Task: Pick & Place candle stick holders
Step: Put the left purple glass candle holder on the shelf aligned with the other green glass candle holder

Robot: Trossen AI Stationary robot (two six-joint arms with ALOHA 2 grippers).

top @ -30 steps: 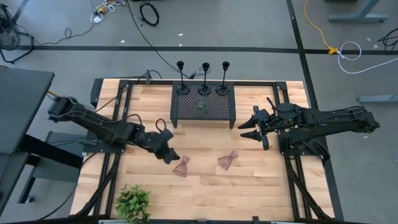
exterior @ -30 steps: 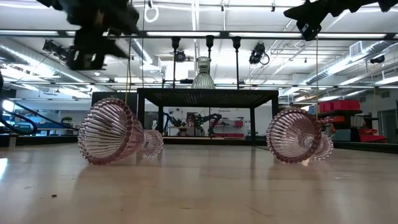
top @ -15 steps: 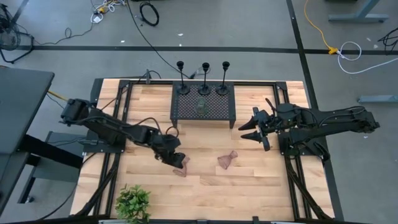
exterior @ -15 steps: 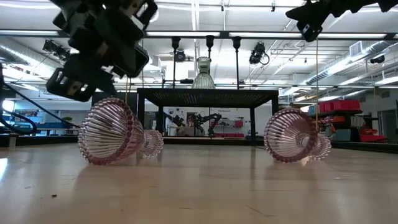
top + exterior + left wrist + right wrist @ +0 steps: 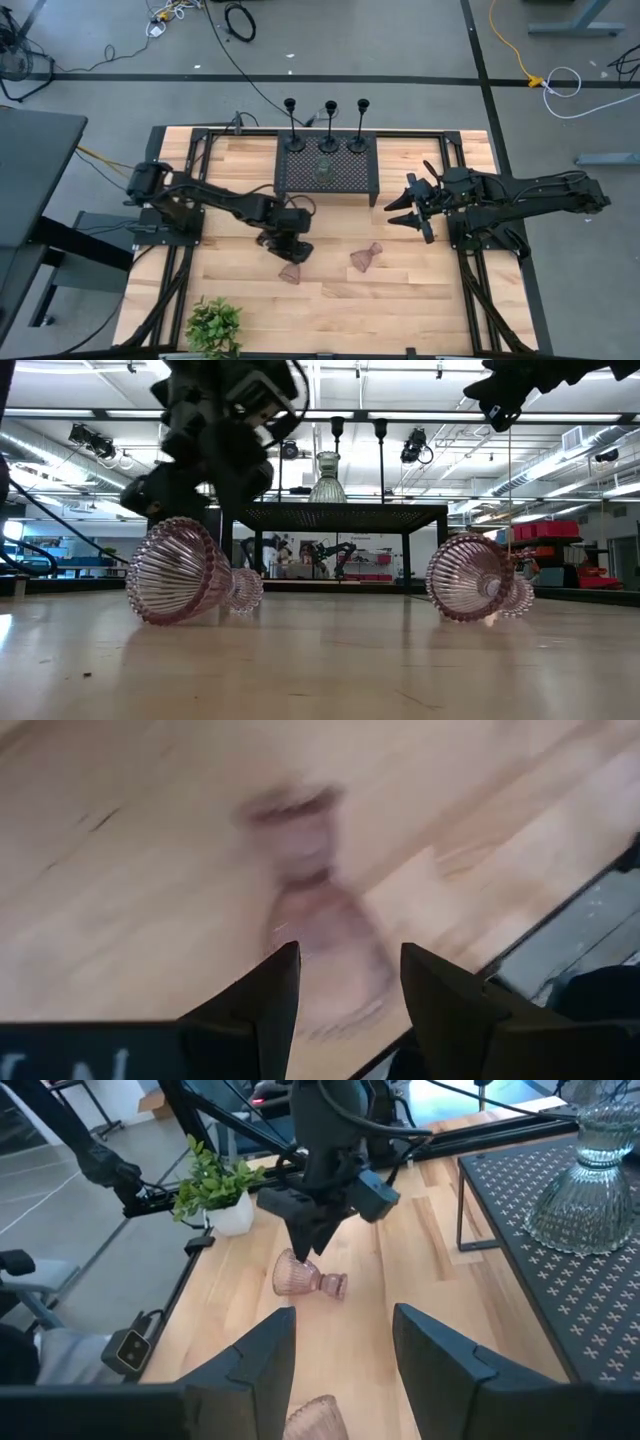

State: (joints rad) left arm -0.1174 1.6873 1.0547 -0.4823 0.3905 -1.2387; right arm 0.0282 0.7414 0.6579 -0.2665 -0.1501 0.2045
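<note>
Two pinkish waisted glass candle stick holders lie on their sides on the wooden table, one [image 5: 290, 272] left of the other [image 5: 366, 258]. A clear greenish glass one [image 5: 327, 170] stands on a black mesh stand [image 5: 350, 180]. Three tall black stems [image 5: 329, 125] stand at the stand's far edge. My left gripper [image 5: 292, 254] is open just above the left pink holder [image 5: 320, 935], pointing down; its fingers straddle it in the left wrist view. My right gripper [image 5: 402, 211] is open and empty, raised near the stand's right end.
A small green plant [image 5: 213, 326] in a white pot stands at the table's near left edge. The black mesh stand takes the table's far middle. Bare wood lies between and in front of the two pink holders. Black frame rails run along both table sides.
My left gripper has gone toward the table's right edge and come over the left pink holder, turning its fingers downward. The pink holders have stayed lying where they were.
</note>
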